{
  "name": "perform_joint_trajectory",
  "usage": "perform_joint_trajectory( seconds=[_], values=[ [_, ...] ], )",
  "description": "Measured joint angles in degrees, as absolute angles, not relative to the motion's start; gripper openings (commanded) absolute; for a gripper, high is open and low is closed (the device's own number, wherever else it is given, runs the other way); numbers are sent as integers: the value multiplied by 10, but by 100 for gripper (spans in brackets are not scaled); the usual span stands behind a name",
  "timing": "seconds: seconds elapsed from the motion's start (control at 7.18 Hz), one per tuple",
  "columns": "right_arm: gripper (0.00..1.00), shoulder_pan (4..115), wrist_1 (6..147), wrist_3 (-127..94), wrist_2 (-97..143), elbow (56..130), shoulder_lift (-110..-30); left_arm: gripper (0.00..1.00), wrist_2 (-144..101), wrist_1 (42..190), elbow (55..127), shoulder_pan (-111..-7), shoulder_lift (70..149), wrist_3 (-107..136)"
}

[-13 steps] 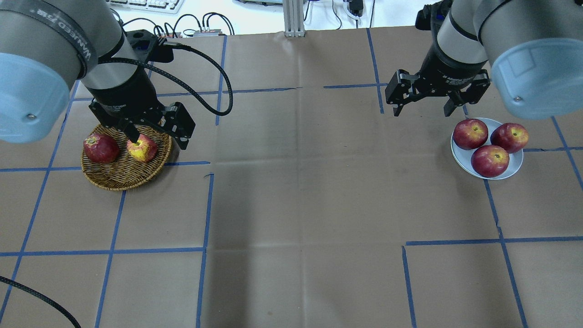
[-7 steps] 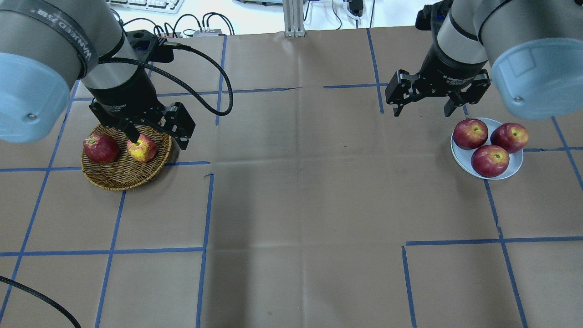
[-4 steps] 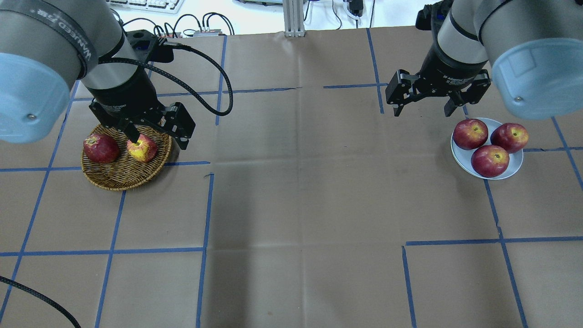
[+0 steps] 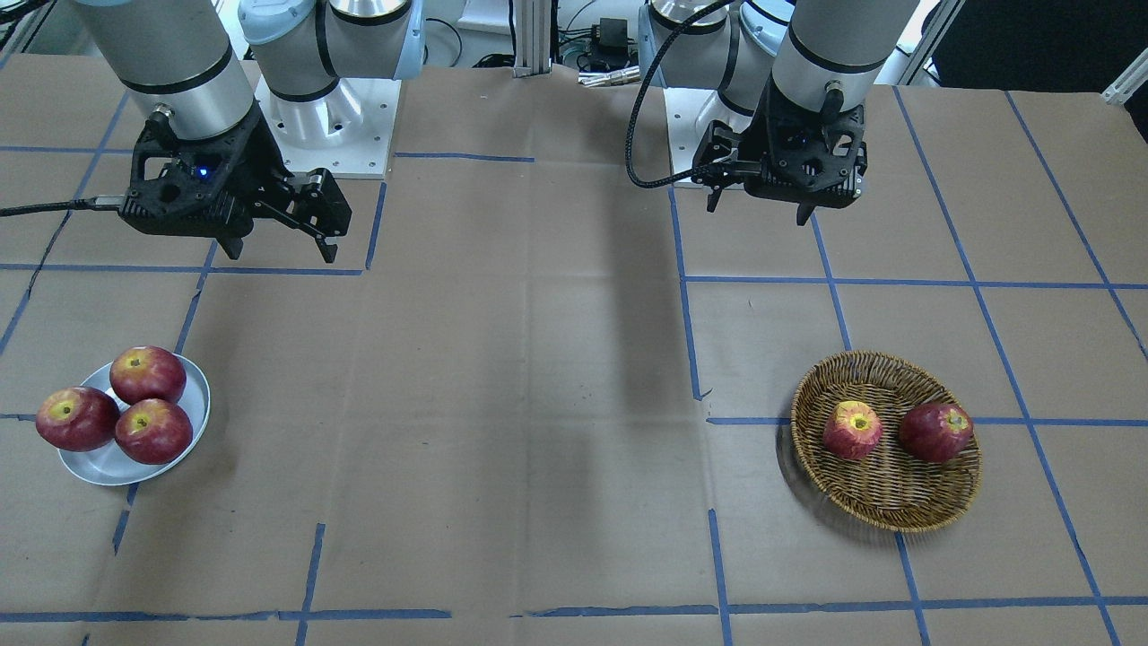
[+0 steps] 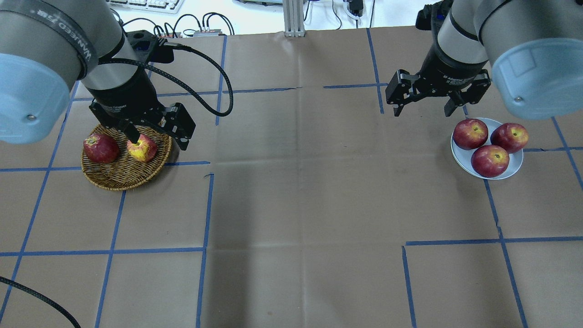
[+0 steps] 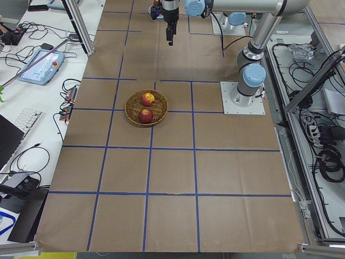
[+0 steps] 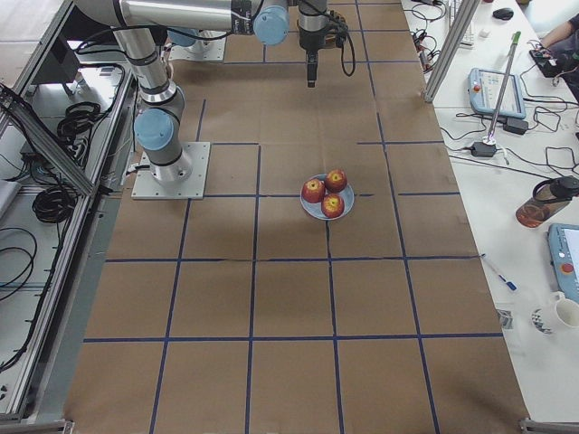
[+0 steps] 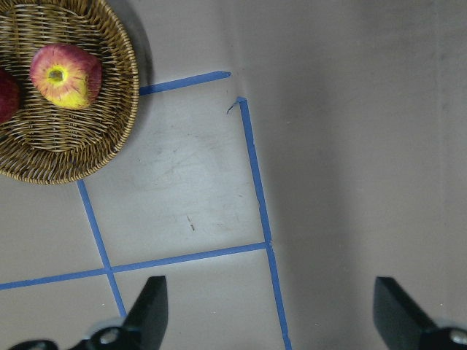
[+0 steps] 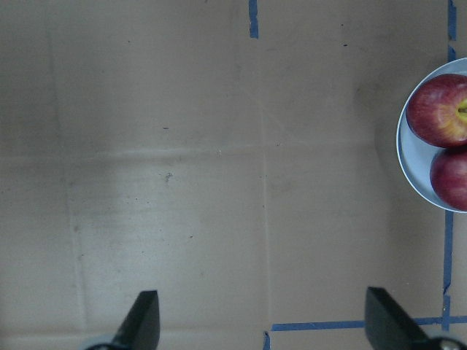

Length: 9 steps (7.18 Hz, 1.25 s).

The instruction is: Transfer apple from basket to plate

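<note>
The pinkish-red apple (image 4: 852,429) with a yellow stem patch lies in the wicker basket (image 4: 888,520), beside a darker red apple (image 4: 935,432). It also shows in the overhead view (image 5: 142,149) and the left wrist view (image 8: 66,75). My left gripper (image 4: 758,208) is open and empty, held high and set off from the basket (image 8: 73,160). The pale plate (image 4: 99,471) holds three dark red apples. My right gripper (image 4: 282,253) is open and empty, high near the plate (image 9: 408,153).
Brown paper with blue tape lines covers the table. A black cable (image 5: 214,68) loops from my left wrist. The three dark apples (image 5: 489,160) fill most of the plate (image 5: 460,157). Keyboards and cables lie beyond the table's edges.
</note>
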State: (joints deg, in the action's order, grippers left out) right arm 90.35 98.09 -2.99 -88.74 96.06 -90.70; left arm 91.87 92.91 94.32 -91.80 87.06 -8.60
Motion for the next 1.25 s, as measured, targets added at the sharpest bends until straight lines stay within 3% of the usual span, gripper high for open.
perform_joint_trajectory(
  seconds=[0.7, 1.25],
  values=[
    [100, 904, 982, -30, -887, 961, -907, 99, 913, 931, 929, -917, 879, -78],
    [100, 903, 982, -30, -887, 960, -907, 99, 917, 805, 956, -879, 963, -143]
  ],
)
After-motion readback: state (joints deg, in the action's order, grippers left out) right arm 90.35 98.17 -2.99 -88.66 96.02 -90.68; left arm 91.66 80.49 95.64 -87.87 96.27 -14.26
